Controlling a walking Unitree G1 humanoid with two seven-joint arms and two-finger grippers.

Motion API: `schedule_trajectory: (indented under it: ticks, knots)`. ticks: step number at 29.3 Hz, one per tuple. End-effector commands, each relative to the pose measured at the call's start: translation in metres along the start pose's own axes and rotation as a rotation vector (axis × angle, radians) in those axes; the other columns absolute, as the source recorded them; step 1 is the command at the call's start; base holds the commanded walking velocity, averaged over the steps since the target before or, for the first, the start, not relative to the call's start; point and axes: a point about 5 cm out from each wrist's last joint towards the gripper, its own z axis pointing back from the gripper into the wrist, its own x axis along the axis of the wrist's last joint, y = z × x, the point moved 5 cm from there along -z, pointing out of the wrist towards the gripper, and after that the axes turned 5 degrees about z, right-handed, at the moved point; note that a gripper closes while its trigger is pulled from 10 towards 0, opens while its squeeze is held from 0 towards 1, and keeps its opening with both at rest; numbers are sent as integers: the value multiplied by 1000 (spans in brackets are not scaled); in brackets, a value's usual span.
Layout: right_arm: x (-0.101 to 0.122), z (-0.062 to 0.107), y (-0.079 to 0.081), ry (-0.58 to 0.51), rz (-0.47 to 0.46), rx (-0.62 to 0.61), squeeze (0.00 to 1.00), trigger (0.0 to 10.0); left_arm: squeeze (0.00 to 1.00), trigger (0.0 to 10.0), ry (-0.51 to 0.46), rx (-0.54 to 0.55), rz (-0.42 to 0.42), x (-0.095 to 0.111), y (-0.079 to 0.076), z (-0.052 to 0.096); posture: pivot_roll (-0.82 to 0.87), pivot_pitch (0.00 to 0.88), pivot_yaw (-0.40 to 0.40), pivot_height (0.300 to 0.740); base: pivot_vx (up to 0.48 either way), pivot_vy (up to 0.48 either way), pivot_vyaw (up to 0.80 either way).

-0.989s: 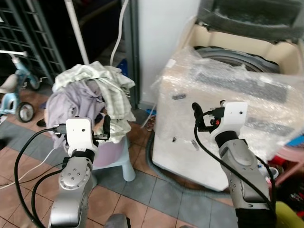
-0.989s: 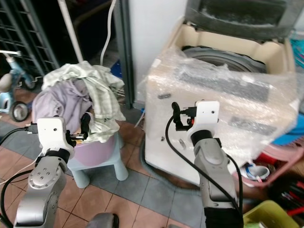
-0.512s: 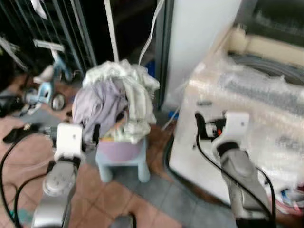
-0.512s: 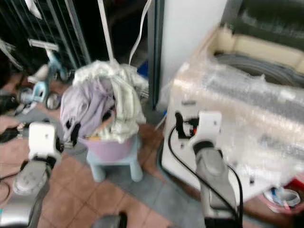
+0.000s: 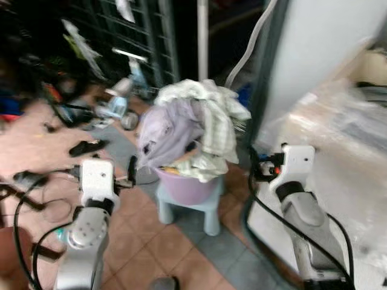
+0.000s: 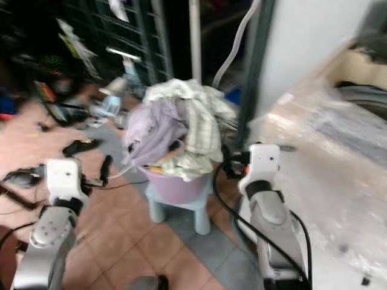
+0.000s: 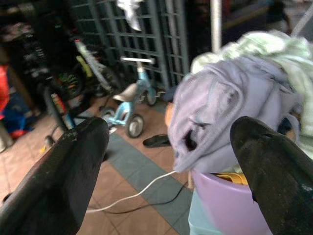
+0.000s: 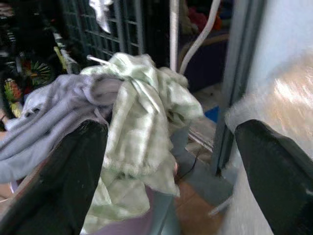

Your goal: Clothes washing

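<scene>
Lilac and green-checked clothes (image 5: 190, 130) are heaped in a purple basin (image 5: 187, 184) on a pale blue stool (image 5: 190, 211), raised to reach height just left of the plastic-wrapped washing machine (image 5: 338, 139).

Head views: the left tool (image 5: 131, 171) and right tool (image 5: 254, 163) flank the heap, touching nothing.

Left wrist view: fingers (image 7: 73, 171) spread wide and empty, facing the lilac garment; a tricycle (image 7: 128, 105) stands behind.

Right wrist view: fingers (image 8: 73, 171) equally wide, framing the checked cloth and the machine's corner.
</scene>
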Motion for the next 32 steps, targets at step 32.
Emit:
schedule_trajectory:
  ticks: [32]
  knots:
    - [29,-25,47,-108,109,249,0,10000,0,10000,17,56,57,-2,4,-4,10,0,-28,740,420,0,178]
